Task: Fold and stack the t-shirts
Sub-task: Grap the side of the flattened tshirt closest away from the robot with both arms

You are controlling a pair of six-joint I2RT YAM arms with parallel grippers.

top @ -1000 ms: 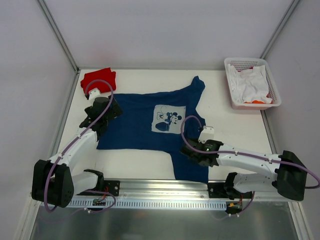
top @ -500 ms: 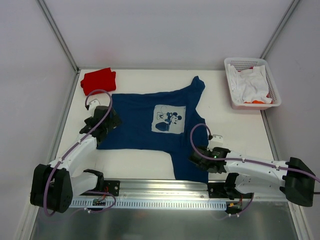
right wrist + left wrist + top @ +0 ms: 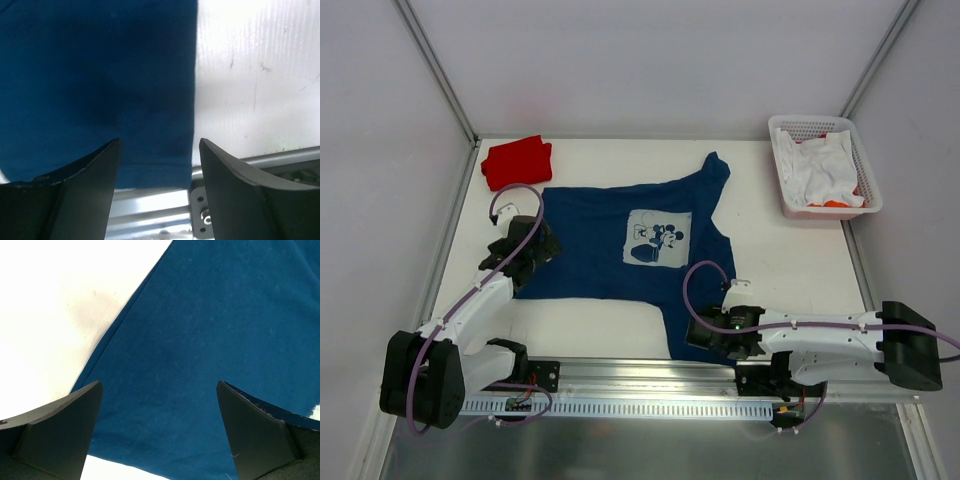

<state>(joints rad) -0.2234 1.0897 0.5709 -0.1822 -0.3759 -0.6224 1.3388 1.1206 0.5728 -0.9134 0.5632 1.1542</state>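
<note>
The navy blue t-shirt [image 3: 610, 250] lies spread flat on the white table, its white cartoon print [image 3: 658, 238] facing up. The red t-shirt [image 3: 517, 160] sits folded at the back left corner. My left gripper [image 3: 527, 252] hangs open over the navy shirt's left edge; in the left wrist view its jaws [image 3: 159, 440] stand wide above the blue cloth [image 3: 210, 350], with nothing between them. My right gripper [image 3: 708, 335] is open low over the near right hem corner of the shirt [image 3: 100, 90], its jaws [image 3: 159, 155] straddling that corner without gripping it.
A pink basket [image 3: 820, 121] holding white and orange clothes stands at the back right. A metal rail [image 3: 650, 385] runs along the table's near edge just beyond the hem, also seen in the right wrist view [image 3: 150, 200]. Grey walls enclose the table.
My right gripper has moved nearer and down to the navy shirt's near hem corner, its jaws narrowing slightly. My left gripper has drifted a little nearer along the shirt's left edge.
</note>
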